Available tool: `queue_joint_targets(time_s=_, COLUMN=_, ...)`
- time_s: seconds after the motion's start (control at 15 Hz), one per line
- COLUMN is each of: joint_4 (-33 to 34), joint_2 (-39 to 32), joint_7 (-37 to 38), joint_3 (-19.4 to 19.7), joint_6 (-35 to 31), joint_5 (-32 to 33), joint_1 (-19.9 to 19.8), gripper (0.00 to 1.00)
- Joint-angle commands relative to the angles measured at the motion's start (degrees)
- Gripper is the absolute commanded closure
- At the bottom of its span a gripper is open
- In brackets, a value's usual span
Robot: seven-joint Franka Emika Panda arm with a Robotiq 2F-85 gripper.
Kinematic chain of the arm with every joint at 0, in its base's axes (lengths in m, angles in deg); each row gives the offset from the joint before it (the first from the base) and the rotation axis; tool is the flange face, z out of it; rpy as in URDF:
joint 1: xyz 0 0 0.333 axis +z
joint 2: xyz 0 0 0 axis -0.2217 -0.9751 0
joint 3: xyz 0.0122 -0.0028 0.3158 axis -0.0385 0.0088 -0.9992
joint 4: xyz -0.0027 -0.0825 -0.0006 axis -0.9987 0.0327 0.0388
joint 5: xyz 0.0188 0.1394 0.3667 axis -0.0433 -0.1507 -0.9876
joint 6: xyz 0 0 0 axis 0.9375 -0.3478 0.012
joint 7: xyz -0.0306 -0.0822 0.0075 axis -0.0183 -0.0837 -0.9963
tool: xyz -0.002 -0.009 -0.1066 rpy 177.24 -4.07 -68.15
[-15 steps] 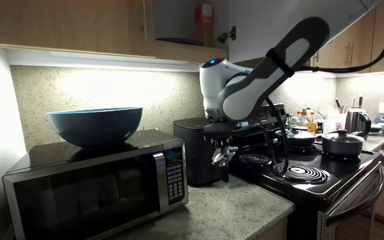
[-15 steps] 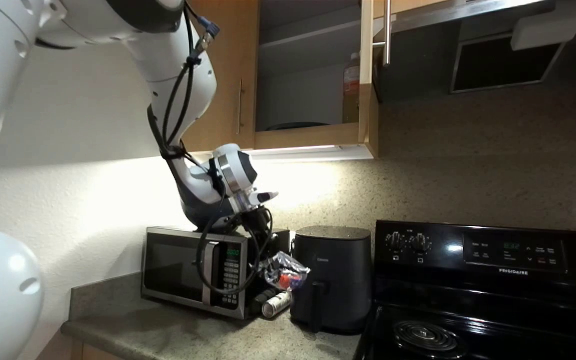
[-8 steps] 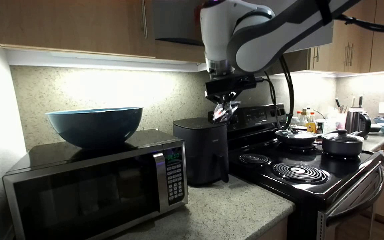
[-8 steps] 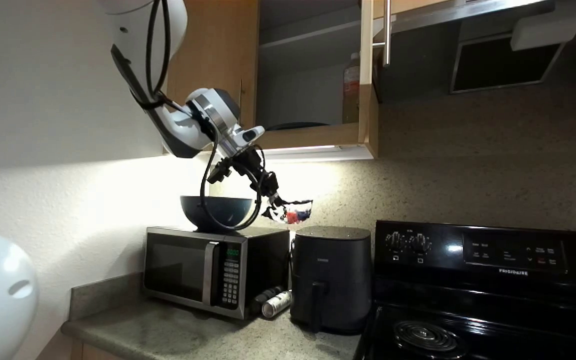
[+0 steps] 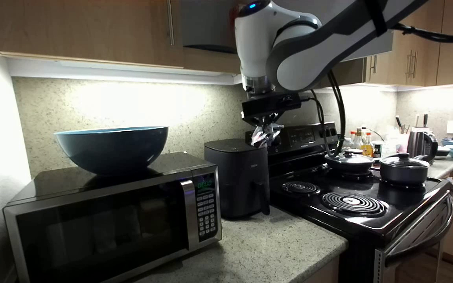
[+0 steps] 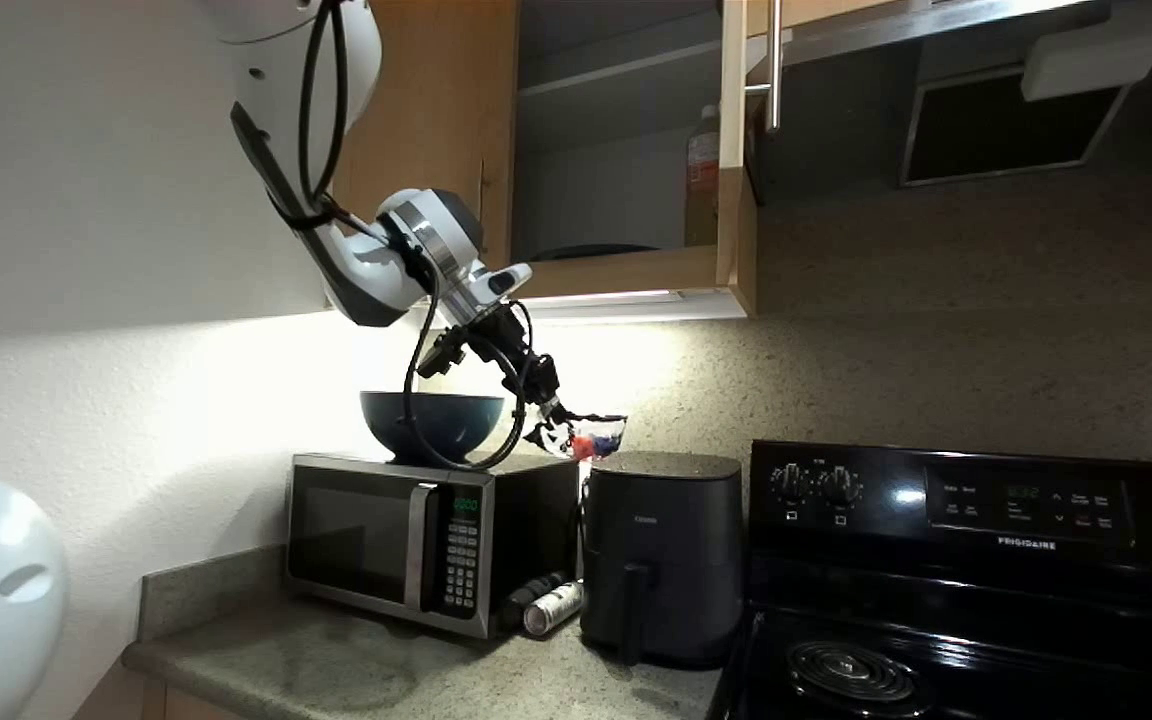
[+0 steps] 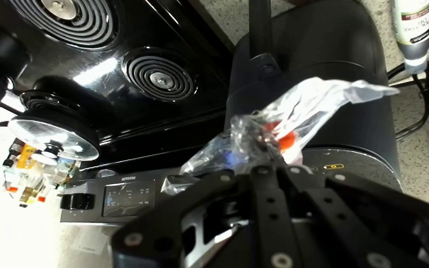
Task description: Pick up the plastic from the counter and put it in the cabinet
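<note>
wrist view: plastic (image 7: pixel 285 124) — partly blurred | both exterior views: cabinet (image 6: pixel 636 272) — cut off at top

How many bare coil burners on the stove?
2: the larger front coil burner and the smaller rear coil burner, both on the side toward the air fryer.

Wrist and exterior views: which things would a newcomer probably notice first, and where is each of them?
Probably first, the shiny plastic with its red patch, pinched in the jaws below the level of the open cabinet. Next, the big blue bowl, sitting on top of the microwave. Inside the cabinet, a bottle with a reddish label may also draw the eye.
</note>
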Motion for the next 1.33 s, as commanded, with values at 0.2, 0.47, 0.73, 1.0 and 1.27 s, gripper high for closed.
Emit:
queue_joint_targets(time_s=0.2, joint_4=9.3, joint_2=0.1, joint_7=4.1, joint_3=-2.5, joint_6=-8.1, joint_5=9.2, joint_1=-3.7, gripper=1.00)
queue_joint_targets(time_s=0.47, joint_4=18.0, joint_2=-1.7, joint_7=7.7, joint_3=-2.2, joint_6=-13.3, joint_5=16.1, joint_1=-5.4, gripper=1.00)
queue_joint_targets(time_s=0.73, joint_4=23.2, joint_2=-2.9, joint_7=15.8, joint_3=-1.1, joint_6=-14.8, joint_5=26.5, joint_1=-5.4, gripper=1.00)
queue_joint_targets(time_s=1.0, joint_4=22.8, joint_2=-2.5, joint_7=13.4, joint_3=-1.8, joint_6=-13.4, joint_5=24.4, joint_1=-5.7, gripper=0.98)
queue_joint_targets(time_s=1.27, joint_4=27.1, joint_2=-3.1, joint_7=20.5, joint_3=-0.9, joint_6=-13.2, joint_5=31.5, joint_1=-5.1, gripper=1.00)
